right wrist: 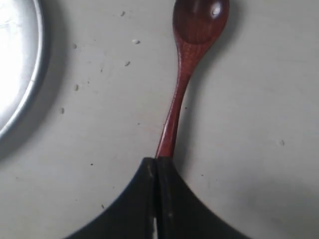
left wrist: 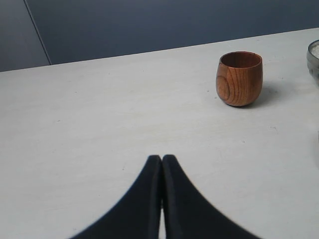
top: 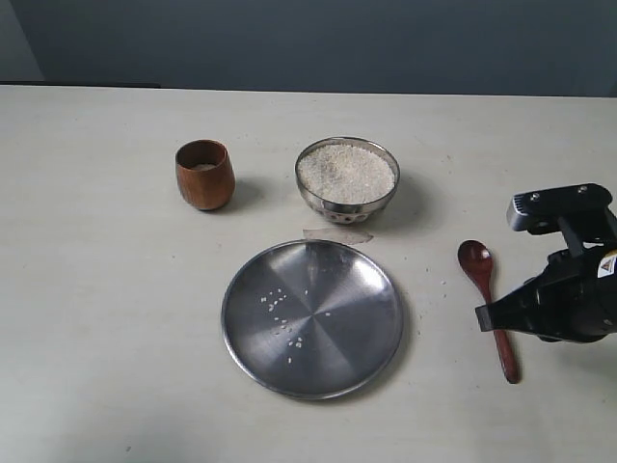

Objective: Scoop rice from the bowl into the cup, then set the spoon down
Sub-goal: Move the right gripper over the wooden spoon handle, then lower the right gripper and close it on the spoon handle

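**Spoon flat on the table, right gripper closed over its handle**

Object: the dark reddish-brown glossy wooden spoon [top: 482, 282] lies flat on the pale table [top: 116, 338]. It sits right of centre in the exterior frame, just right of the wide flat steel plate [top: 347, 338]. Its oval bowl points toward the top of the frame and its handle toward the bottom.

Handling estimate — light, stiff, and lacquered, so probably slick. The slim handle may roll or pivot between narrow pads. Best hold is across the handle at mid-length or a little behind. That leaves the scoop end free for the white rice [top: 345, 174] in the small shiny steel bowl [top: 347, 207] at upper centre. The small brown wooden cup [top: 204, 176] stands left of the bowl, apart from it.

Right gripper [top: 482, 316]: jaws pressed together with no gap, tips over mid-handle. In the right wrist view the handle runs out from under the tips, not between them. It grips nothing; whether it touches the handle cannot be told. The jaws would need to open before a grasp.

Left gripper [left wrist: 161, 158]: closed and empty, above bare table.
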Tool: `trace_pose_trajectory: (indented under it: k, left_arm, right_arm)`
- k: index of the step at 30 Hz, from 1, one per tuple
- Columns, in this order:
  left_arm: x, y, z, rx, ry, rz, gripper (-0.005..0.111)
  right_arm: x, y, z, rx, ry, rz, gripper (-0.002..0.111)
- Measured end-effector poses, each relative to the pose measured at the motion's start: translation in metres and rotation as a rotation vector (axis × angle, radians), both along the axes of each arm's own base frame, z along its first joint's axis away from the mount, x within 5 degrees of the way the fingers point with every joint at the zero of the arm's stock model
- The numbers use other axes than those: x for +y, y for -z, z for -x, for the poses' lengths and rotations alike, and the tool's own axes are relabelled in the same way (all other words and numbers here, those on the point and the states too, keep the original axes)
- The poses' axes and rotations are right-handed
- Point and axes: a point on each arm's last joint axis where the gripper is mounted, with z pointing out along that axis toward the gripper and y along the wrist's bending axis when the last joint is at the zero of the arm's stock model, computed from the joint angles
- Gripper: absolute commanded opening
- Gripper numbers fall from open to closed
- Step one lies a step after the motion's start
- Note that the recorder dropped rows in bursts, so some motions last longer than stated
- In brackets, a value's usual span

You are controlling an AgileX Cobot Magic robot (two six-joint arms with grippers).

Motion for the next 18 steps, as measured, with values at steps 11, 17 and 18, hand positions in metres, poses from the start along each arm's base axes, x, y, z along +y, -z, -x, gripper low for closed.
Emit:
trace_pose_trajectory:
  k: [11, 17, 18]
  left_arm:
    - [0.000, 0.000, 0.000, 0.000, 0.000, 0.000, 0.000]
    - [0.000, 0.000, 0.000, 0.000, 0.000, 0.000, 0.000]
    - [0.000, 0.000, 0.000, 0.000, 0.000, 0.000, 0.000]
  right_arm:
    - [0.000, 0.010, -0.001, 0.044, 0.011, 0.016, 0.034]
    - [0.000, 0.023, -0.005, 0.086, 0.015, 0.030, 0.034]
    - [0.000, 0.024, -0.005, 0.091, 0.016, 0.032, 0.034]
